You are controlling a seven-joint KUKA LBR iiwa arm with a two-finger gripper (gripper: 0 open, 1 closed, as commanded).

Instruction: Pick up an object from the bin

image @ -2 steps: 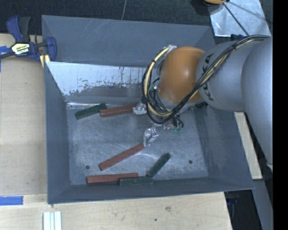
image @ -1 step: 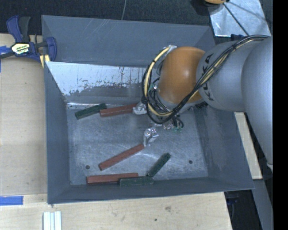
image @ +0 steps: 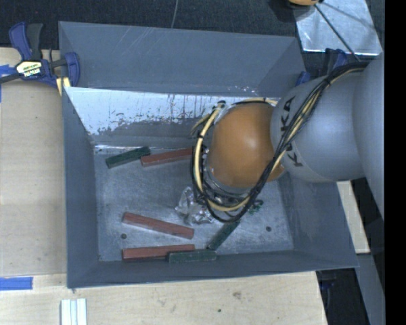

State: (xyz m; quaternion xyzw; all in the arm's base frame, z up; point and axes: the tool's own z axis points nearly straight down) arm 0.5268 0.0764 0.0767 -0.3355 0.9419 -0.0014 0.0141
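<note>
My gripper (image: 191,207) pokes out as a silvery metal part from under the orange cover, low over the middle of the bin floor. Just left of and below it lies a reddish-brown flat bar (image: 157,225), slanting slightly. A dark green bar (image: 222,234) slants out from under the gripper toward the front wall. Along the front wall lie another reddish-brown bar (image: 147,252) and a dark green bar (image: 191,256), end to end. I see nothing held in the gripper.
At the back of the floor a dark green bar (image: 127,157) and a reddish-brown bar (image: 166,156) lie near the rear wall. The arm with its orange cover and cables hides the back right part of the bin floor.
</note>
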